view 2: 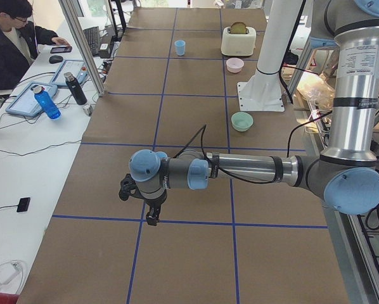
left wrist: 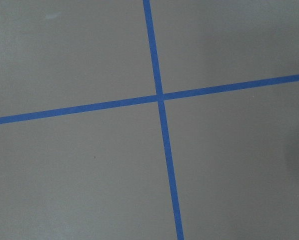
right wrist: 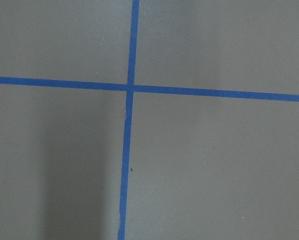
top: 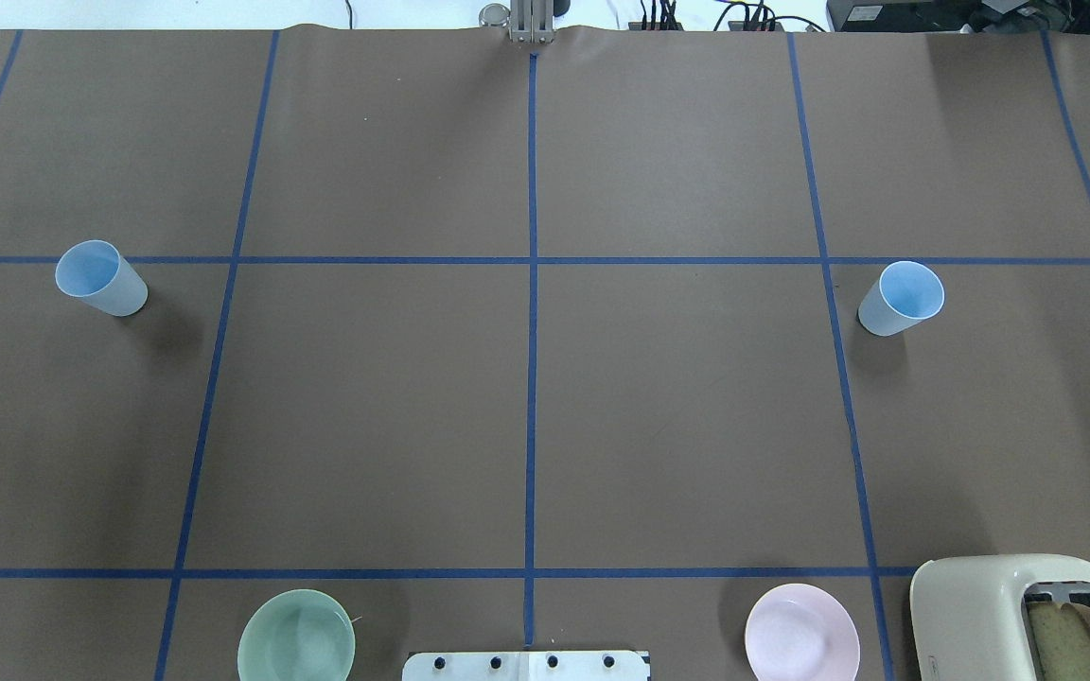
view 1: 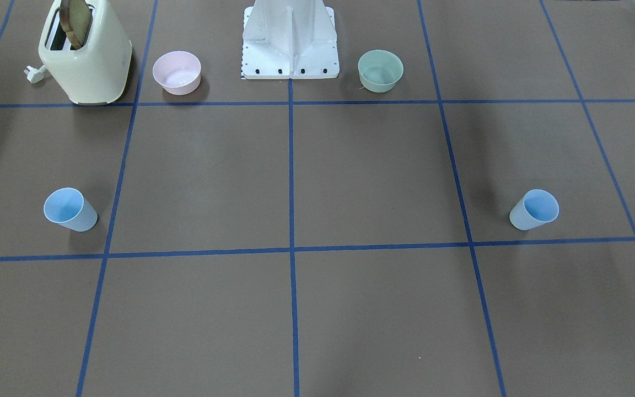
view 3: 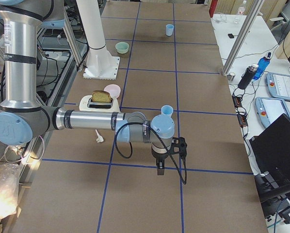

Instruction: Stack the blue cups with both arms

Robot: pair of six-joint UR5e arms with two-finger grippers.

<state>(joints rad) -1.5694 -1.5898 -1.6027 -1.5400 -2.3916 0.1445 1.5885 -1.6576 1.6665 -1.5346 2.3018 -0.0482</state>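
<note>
TWO CUPS, TWO ARMS, NO CONTACT YET: The left blue cup (top: 100,277) and the right blue cup (top: 902,298) stand upright on the tabletop (view 1: 372,176). Both are forward of the white base pedestal (view 1: 290,41), well out to either side of it, and neither is held. The left claw (view 2: 151,218) hangs above the tabletop off the pedestal's left flank, and the right claw (view 3: 160,170) off its right. Only the side cameras catch them, so it cannot be told whether either is open or closed. The wrist cameras show only blue tape lines (left wrist: 159,97). The task appears to be at its opening reach. Next, each claw likely must travel to its own cup, grip it, and bring the pair together in front of the pedestal for nesting.
</note>
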